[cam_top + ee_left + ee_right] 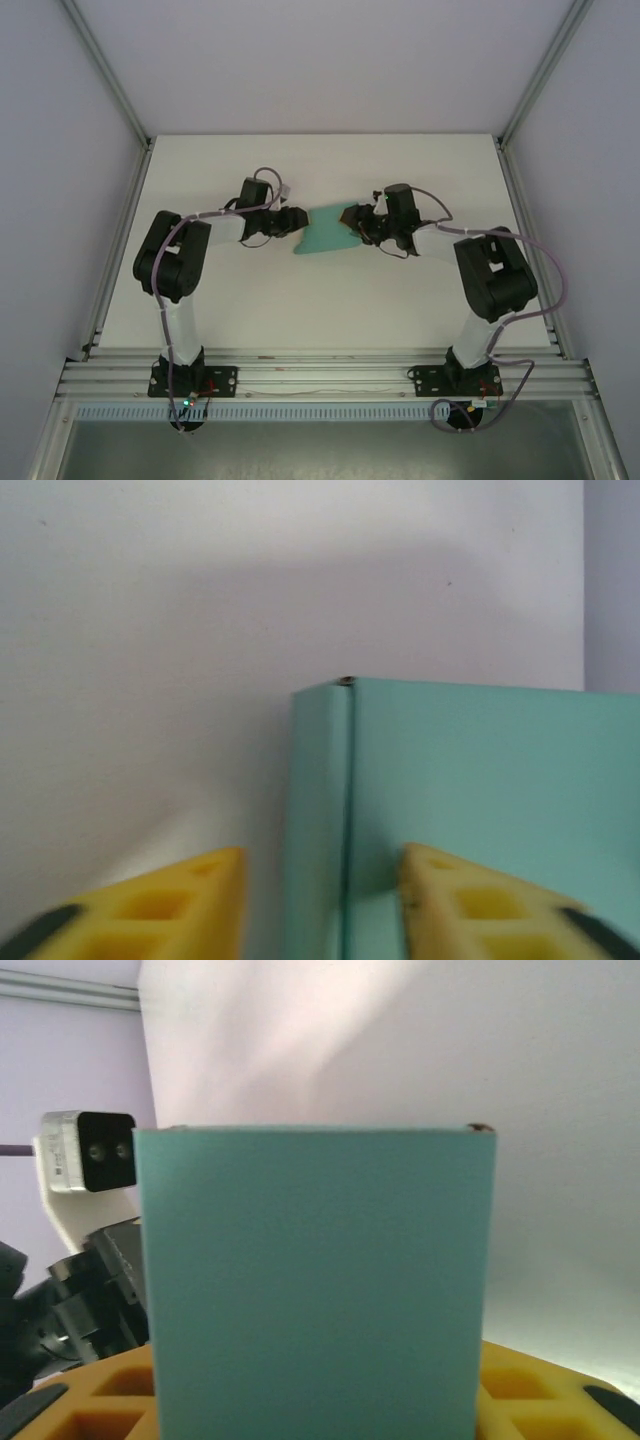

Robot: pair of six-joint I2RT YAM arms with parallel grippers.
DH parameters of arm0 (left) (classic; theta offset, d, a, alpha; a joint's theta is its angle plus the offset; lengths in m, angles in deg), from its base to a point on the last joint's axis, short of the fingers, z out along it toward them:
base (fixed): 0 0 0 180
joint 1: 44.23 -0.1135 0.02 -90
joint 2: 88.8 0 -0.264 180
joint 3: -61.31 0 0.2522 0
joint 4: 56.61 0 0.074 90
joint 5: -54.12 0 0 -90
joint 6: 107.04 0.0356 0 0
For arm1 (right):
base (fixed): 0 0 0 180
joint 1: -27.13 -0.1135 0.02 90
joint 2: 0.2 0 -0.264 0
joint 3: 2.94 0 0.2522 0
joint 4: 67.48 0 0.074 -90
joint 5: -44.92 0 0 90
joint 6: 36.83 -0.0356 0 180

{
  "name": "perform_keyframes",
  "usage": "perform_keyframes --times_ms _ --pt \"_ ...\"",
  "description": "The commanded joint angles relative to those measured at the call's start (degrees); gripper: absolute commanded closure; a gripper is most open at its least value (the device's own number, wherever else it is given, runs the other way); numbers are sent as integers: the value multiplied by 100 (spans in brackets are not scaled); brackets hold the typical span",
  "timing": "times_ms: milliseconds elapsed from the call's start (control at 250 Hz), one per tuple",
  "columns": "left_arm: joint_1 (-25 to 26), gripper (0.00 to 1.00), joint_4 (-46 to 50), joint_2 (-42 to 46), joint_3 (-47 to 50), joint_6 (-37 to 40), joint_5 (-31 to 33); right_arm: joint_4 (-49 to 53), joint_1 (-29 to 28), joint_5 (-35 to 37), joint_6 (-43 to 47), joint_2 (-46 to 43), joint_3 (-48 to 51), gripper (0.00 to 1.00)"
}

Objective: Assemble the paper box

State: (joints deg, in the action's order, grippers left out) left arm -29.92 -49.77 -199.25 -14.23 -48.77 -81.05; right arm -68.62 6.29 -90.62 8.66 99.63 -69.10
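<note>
Both ends of paper box (325, 236) flanked at desk (300, 170) centre: left gripper (298, 220), right gripper (358, 222).
Left wrist: jaws part-open, straddling folded corner edge.
Right wrist: teal panel hides grip; cannot tell.
Judged step: squaring walls. Next: pinch crease squarely.

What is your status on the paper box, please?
Left hand open, astride an edge of the paper box. Right hand at its opposite end, grip unclear. No obstacle seen.
</note>
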Motion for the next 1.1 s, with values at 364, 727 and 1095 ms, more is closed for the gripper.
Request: perform_keyframes --times_ms 364,727,1095 --pt "963 0 2207 2871 -85 5864 27 1797 341 -519 -2183 -996 -519 63" --pt "1908 0 2666 3262 173 7792 2677 2771 415 -1761 -3359 -1026 -807 61" --pt "1953 0 2116 2899 169 8058 2691 2149 411 -2008 -4407 -1402 -476 61"
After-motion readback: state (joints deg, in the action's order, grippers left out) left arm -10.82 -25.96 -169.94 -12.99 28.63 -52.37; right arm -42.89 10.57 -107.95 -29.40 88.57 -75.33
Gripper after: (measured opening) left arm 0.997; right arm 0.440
